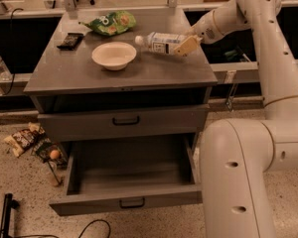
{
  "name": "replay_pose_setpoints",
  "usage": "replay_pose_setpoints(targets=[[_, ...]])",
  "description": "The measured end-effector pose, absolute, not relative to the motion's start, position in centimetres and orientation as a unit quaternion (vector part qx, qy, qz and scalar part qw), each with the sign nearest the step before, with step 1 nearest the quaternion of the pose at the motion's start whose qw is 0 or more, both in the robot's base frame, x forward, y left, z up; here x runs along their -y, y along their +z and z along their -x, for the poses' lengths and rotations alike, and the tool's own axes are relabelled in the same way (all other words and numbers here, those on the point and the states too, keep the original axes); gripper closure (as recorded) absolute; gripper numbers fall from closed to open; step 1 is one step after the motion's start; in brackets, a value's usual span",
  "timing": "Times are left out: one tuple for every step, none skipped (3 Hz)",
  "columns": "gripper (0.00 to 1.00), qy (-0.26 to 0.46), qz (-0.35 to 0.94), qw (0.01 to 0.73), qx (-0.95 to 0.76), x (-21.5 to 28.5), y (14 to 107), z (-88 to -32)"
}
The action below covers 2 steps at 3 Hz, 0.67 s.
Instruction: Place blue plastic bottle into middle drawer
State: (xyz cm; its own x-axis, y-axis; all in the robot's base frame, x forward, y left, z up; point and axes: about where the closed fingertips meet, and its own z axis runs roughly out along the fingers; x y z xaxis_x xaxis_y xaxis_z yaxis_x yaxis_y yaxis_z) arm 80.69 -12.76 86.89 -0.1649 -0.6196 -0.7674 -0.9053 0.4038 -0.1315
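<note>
The blue plastic bottle (161, 42) is clear with a white cap and a white-and-bluish label. It is held lying sideways just above the grey cabinet's top, cap pointing left toward the white bowl (113, 55). My gripper (184, 44) is shut on the bottle's right end, with tan fingers (186, 46) over it. The middle drawer (129, 177) is pulled open below and holds nothing that I can see. Its flat front carries a small black handle (132, 203).
A green chip bag (110, 22) and a black flat object (70, 40) lie at the back of the cabinet top (64, 73). The drawer above (124, 120) is closed. Snack packets (25, 139) lie on the floor at the left. My arm's white body (238, 177) stands right of the open drawer.
</note>
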Motion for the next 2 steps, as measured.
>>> replay_pose_setpoints(targets=[[1.00,0.180,0.540,0.352,-0.743,12.4,89.3,-77.5],[1.00,0.189,0.538,0.323,-0.755,12.2,92.3,-74.2]])
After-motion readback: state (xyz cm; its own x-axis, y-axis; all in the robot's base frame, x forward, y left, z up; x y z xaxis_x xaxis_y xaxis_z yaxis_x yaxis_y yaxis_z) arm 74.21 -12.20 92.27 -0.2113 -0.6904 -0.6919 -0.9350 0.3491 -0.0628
